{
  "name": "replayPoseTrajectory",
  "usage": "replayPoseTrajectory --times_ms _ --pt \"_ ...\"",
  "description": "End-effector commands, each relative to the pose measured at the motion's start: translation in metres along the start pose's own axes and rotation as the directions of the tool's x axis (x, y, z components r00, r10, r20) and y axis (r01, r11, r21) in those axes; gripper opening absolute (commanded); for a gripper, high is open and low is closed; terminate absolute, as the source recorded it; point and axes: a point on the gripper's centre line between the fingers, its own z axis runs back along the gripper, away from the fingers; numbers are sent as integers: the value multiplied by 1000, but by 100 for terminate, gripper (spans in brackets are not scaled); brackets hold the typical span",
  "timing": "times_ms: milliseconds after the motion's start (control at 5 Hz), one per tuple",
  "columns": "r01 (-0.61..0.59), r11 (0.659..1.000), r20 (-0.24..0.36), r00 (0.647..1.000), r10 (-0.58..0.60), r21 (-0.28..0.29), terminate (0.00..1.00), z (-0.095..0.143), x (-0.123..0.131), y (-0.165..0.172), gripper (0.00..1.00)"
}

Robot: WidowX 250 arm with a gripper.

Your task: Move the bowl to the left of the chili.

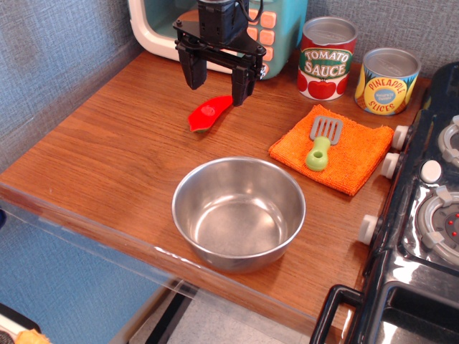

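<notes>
In the single camera view, the gripper hung above the back of the table with its two fingers spread apart and nothing between them, positioned over the chili rather than over the bowl. The bowl stood upright and empty near the front edge of the table, to the right of and in front of the chili, well apart from it. Probable hazards: the polished rolled rim could slip from a thin finger grip; a push or drag toward the left could carry the bowl off the nearby front edge; a descent from the current position could strike or displace the chili. The orange cloth with the green-handled spatula lay just beside the bowl on its right and could snag. Legible labels: one can read "TOMATO SAUCE"; the other can read "PINEAPPLE SLICES".
</notes>
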Motion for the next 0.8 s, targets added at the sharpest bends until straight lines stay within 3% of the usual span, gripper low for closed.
replayPoseTrajectory --times_ms 0,600 --pt "0 1000 0 1000 0 0 0 0 0 0 100" --pt "9 1000 81 997 -9 1 0 31 -26 -12 100"
